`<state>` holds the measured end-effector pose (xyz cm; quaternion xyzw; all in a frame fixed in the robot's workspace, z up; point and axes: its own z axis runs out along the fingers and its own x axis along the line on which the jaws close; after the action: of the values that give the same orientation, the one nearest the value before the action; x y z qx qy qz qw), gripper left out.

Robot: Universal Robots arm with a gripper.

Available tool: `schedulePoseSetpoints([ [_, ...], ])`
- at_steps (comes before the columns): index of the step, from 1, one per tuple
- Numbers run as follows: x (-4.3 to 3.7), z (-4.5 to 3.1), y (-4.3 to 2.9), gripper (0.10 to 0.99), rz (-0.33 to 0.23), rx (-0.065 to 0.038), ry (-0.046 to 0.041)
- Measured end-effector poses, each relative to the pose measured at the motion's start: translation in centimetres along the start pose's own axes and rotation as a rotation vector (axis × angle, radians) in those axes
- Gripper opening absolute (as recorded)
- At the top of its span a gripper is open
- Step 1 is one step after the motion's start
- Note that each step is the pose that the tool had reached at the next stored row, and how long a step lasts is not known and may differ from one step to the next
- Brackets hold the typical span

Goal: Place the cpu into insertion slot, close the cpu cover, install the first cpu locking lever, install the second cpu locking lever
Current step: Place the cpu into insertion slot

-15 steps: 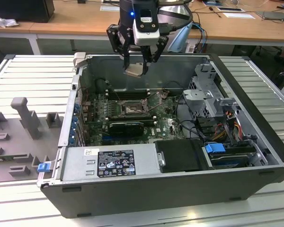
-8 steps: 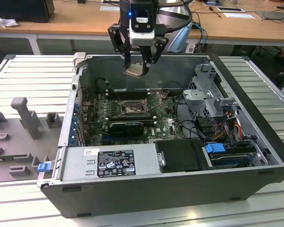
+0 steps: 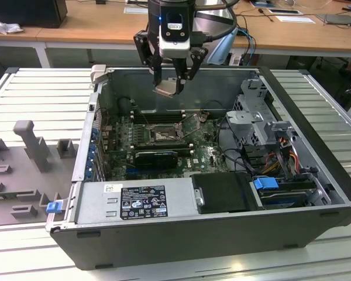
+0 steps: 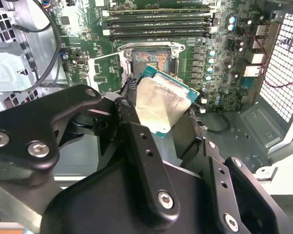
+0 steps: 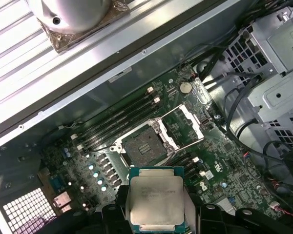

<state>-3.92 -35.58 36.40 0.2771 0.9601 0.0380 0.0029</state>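
Fingers pinched on cpu, held well above bare insertion slot, cpu cover raised. Placement step, seemingly early. Next probably needs descent, square alignment with slot.

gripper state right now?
Gripper: shut on the cpu, held in the air; insertion slot empty.

Dull metal cpu, glossy green circuit board, matt grey metal case
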Motion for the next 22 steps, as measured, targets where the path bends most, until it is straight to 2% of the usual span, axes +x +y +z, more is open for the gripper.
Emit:
schedulePoseSetpoints([
  [14,0.00,0.13,-0.01,0.529,0.043,-0.001,-0.0031],
  [22,0.00,0.18,-0.01,0.529,0.101,-0.002,-0.0075],
])
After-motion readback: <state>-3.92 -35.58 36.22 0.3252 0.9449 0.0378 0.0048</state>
